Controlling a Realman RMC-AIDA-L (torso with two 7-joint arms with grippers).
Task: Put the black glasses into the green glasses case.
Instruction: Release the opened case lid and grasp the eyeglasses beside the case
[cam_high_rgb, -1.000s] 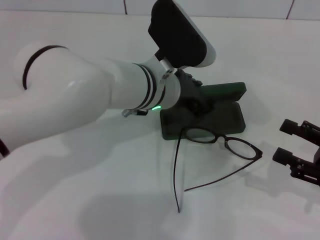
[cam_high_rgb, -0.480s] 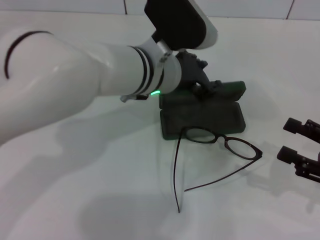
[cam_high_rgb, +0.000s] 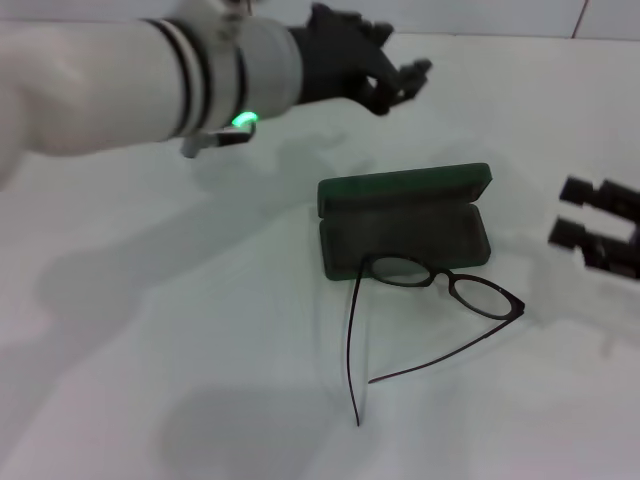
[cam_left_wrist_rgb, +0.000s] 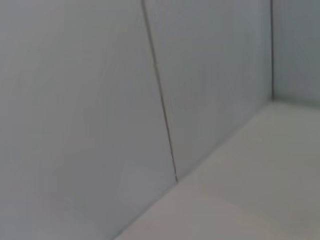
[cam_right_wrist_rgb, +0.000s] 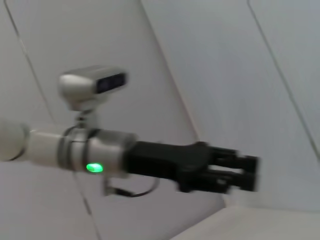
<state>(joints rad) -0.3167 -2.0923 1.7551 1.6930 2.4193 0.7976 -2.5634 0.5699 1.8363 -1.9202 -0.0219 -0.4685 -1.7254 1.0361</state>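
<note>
The green glasses case lies open in the middle of the table, its lid standing up at the back. The black glasses lie unfolded in front of it. One lens rests against the case's front edge, and the temple arms stretch toward me. My left gripper hangs in the air behind and left of the case, open and holding nothing. The right wrist view shows the left gripper from the side. My right gripper hovers open at the right edge, apart from the glasses.
A white tabletop surrounds the case, and a white tiled wall stands behind it. My left arm spans the upper left of the head view.
My left gripper has lifted off the case and pulled up and back, uncovering the open case. The right gripper has risen slightly. Glasses and case have not moved.
</note>
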